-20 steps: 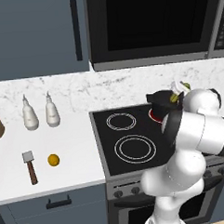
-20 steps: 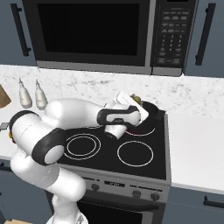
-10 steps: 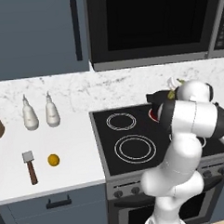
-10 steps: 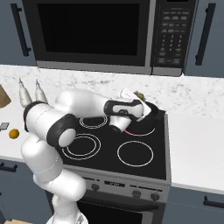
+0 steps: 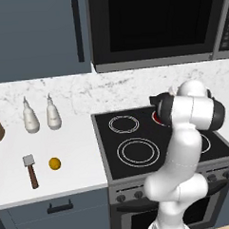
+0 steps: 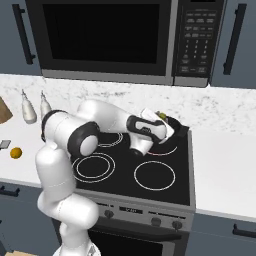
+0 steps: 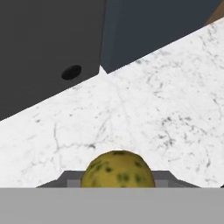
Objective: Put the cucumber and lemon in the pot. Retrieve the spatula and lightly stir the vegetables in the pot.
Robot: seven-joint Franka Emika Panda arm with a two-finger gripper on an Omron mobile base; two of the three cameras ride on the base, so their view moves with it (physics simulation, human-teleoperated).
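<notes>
My gripper (image 6: 159,119) is shut on the yellow-green cucumber (image 6: 161,116), holding it over the black pot (image 6: 176,126) on the stove's back right burner. The hand view looks past the cucumber's (image 7: 118,170) speckled end at the marble backsplash. Out on the counter to the left lie the round orange-yellow lemon (image 5: 54,163) and, just beside it, the spatula (image 5: 30,170) with its brown handle and grey head. The lemon (image 6: 16,152) also appears at the left edge of the right base view. My own forearm hides most of the pot in the left base view.
Two white bottles (image 5: 30,119) (image 5: 52,115) stand at the back of the counter. The black cooktop (image 5: 137,151) has a red-glowing burner (image 5: 158,118) under the pot. A microwave (image 5: 149,24) hangs low above the stove.
The arm has swung and the hand has turned over the back right burner, carrying the cucumber with it. The lemon and the spatula lie where they were.
</notes>
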